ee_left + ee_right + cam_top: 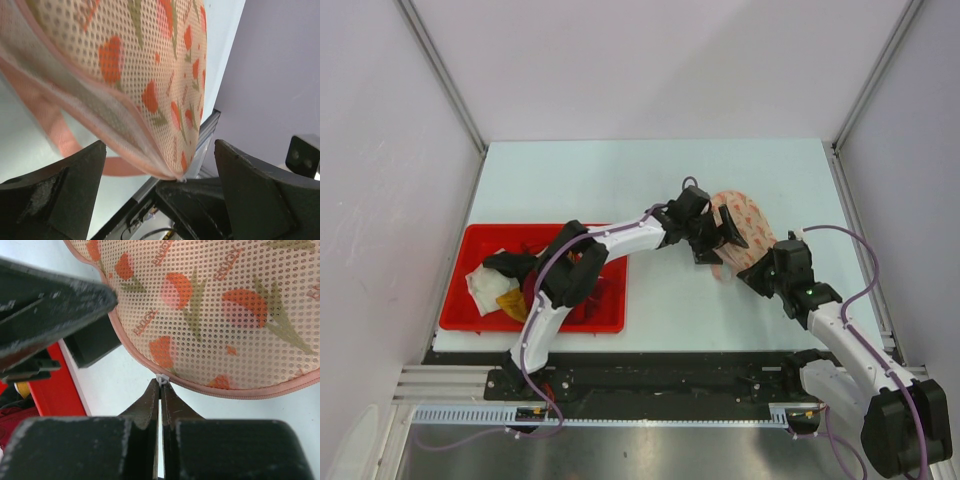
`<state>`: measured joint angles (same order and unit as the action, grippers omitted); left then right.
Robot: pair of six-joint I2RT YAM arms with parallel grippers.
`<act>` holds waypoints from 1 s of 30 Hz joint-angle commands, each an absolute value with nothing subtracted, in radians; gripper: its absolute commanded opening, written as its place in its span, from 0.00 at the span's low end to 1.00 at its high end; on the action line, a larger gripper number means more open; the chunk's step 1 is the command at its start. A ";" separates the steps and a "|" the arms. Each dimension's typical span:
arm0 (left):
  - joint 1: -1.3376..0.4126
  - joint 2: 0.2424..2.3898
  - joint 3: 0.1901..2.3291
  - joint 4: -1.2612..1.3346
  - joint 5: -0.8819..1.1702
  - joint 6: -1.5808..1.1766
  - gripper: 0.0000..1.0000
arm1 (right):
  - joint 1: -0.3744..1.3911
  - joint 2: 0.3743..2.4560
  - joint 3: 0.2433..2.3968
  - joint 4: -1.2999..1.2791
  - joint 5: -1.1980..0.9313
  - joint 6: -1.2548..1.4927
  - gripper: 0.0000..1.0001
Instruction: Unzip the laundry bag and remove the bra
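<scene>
Pinching the small white zip pull [161, 378] at its tips, the right end effector [160, 389] has its fingers pressed together. The laundry bag [750, 222] rises just ahead of those tips, standing on edge over the tabletop [650, 170], with its pink rim and printed mesh face filling the right wrist view. The left end effector [724, 232] reaches in from the bag's other side. Its fingers [65, 195] are spread wide apart and the bag's lower edge hangs between them, touching neither. A pink strap loop [60, 142] droops beside the left finger. Well off to the left of that end effector, a red tray [470, 240] holds white cloth [483, 287] and a mustard-yellow garment [512, 304].
</scene>
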<state>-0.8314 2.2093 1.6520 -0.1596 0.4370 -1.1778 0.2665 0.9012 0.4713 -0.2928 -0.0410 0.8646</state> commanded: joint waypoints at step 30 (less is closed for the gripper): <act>-0.632 2.117 1.825 -0.340 0.425 -0.920 0.00 | -0.121 0.810 0.454 -0.371 -0.230 0.684 0.00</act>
<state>-0.7086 2.1880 1.7321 -0.2604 0.4362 -1.0580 -0.0586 0.8307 0.4713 -0.3340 -0.2070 0.7414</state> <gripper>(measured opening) 0.016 0.010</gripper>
